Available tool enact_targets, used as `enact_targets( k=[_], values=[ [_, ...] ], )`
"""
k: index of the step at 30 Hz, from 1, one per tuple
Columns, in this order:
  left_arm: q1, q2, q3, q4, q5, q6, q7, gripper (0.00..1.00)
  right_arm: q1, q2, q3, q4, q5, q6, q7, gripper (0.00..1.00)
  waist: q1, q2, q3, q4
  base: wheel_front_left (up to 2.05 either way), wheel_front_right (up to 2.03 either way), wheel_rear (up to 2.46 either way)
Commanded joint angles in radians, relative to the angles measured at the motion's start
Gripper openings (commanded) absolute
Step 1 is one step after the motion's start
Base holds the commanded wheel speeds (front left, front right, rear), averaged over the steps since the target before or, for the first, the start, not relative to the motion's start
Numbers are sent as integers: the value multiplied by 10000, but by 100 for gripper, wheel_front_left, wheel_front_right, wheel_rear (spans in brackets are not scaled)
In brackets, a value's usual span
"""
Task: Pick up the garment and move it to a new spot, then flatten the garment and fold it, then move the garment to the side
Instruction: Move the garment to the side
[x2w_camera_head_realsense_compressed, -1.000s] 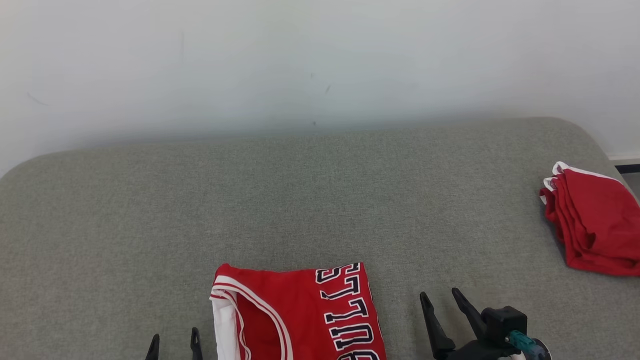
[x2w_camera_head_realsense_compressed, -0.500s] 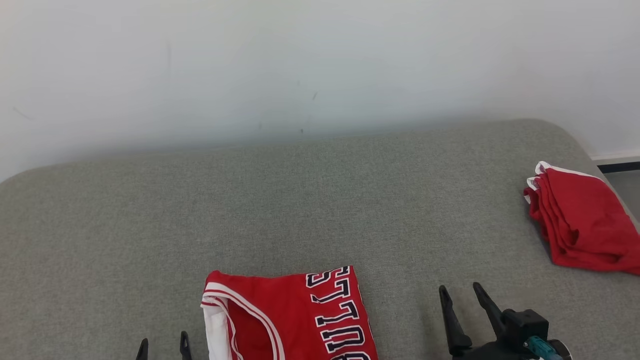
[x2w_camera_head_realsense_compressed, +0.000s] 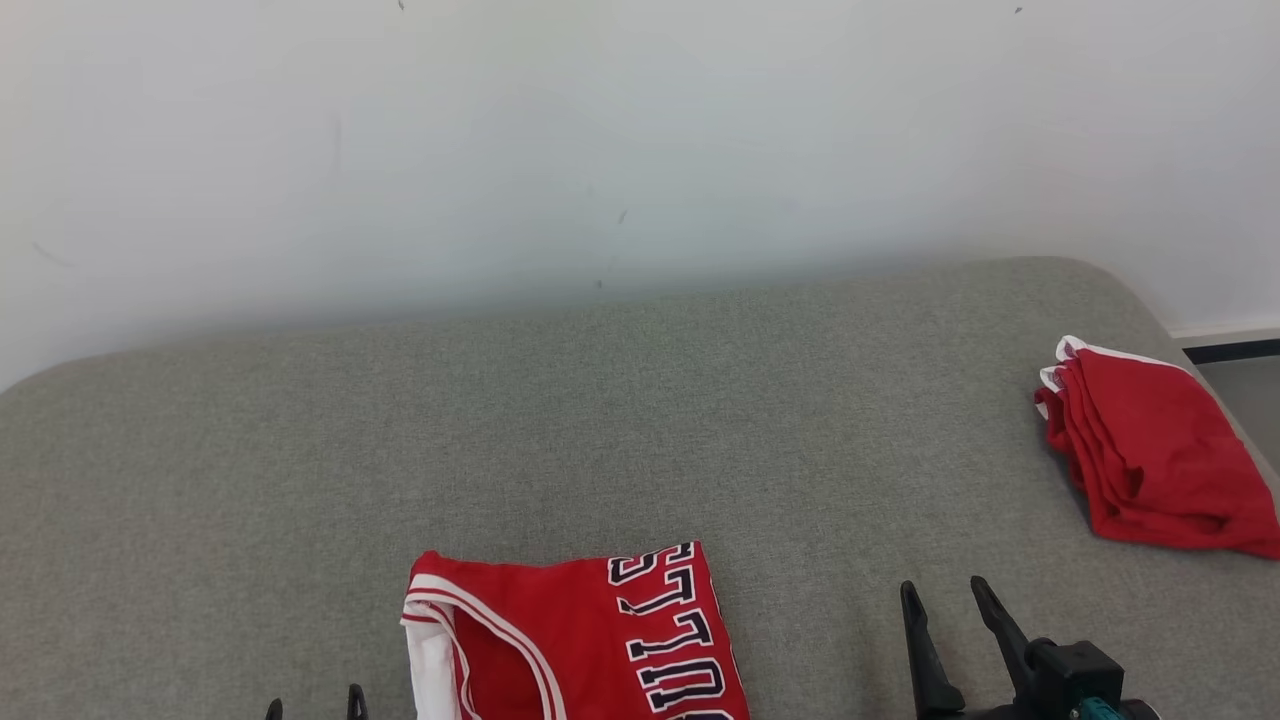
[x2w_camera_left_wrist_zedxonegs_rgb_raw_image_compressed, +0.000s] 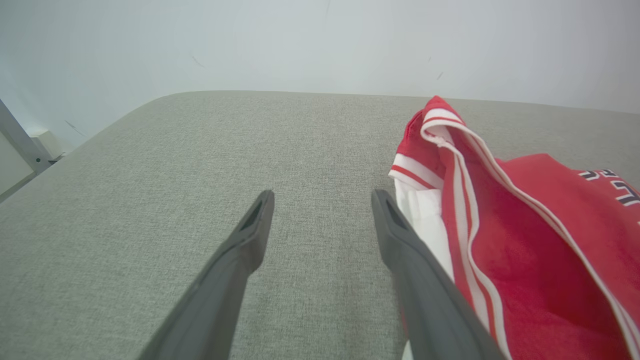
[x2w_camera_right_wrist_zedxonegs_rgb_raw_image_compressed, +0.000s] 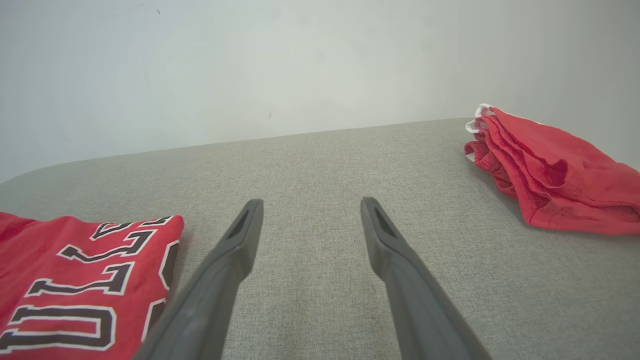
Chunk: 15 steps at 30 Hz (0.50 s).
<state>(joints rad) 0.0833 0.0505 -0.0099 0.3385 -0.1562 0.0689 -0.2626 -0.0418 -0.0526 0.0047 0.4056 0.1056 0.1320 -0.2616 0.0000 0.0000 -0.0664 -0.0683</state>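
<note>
A plain pale wall (x2w_camera_head_realsense_compressed: 640, 130) stands behind a wide padded surface (x2w_camera_head_realsense_compressed: 640, 420) covered in grey-green woven cloth, its far corners rounded. At the lower left of the head view we see the left gripper (x2w_camera_head_realsense_compressed: 313, 705), with just the tips of its two dark fingers clearing the bottom edge. Its wrist view shows those fingers spread wide over bare cloth, holding nothing. The right gripper (x2w_camera_head_realsense_compressed: 943, 590) rises at the lower right, its long tapered fingers leaning slightly leftward. They are likewise parted wide and empty, above a black body with a teal part that the frame cuts off. Between the two grippers lies the red knit jersey (x2w_camera_head_realsense_compressed: 580, 640), at the near edge of the surface, folded flat. It has white and red striped trim, a white inner layer at its left side and dark block letters edged in white. The bottom edge crops it, so we read only "ULLS" running up its right side. The left gripper's inner finger sits just beside the jersey's white edge; we cannot tell whether they touch. Bare cloth separates the right gripper from the jersey. Near the far right corner rests a folded heap of red cloth (x2w_camera_head_realsense_compressed: 1150, 460) with white edging, soft and layered, partly cut by the frame.
</note>
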Motion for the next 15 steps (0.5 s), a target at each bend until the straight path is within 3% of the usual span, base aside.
enact_targets(
  k=[1, 15],
  values=[
    [163, -1, 30, -50, 93, -50, -30, 100, 105, 23, 1, -11, 59, -26, -39, 100, 0, 0, -18, 1, 0, 0, 0],
    [153, -1, -21, -75, 109, -85, -30, 100, 235, 29, 173, -261, 196, -24, -40, 100, 0, 0, -14, 75, 0, 0, 0]
  ],
)
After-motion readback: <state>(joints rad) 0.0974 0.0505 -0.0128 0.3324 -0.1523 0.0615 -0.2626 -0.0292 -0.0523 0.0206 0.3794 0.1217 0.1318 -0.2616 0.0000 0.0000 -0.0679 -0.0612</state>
